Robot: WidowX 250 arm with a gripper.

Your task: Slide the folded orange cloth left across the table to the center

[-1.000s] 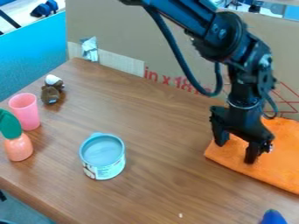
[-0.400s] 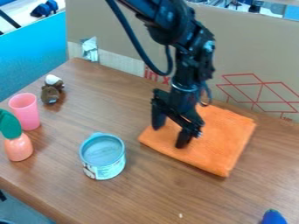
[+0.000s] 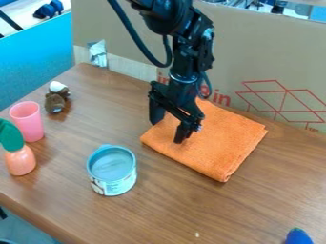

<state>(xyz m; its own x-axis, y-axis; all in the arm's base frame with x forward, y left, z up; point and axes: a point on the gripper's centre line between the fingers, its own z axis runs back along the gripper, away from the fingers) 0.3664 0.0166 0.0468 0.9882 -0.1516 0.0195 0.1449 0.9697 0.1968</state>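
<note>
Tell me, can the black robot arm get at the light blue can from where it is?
Probably yes: the end effector is at the orange cloth, near the can, and nothing stands between them. The can may be too wide to grip, though.

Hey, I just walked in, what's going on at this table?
A black robot arm has its claw down at a folded orange cloth, fingers apart, over the part nearest the picture's left. Whether it has any fabric pinched, I can't tell. The cloth lies on the wooden table. Off to its left in the picture stand a light-blue can, a pink cup and an orange toy with a green top.
</note>
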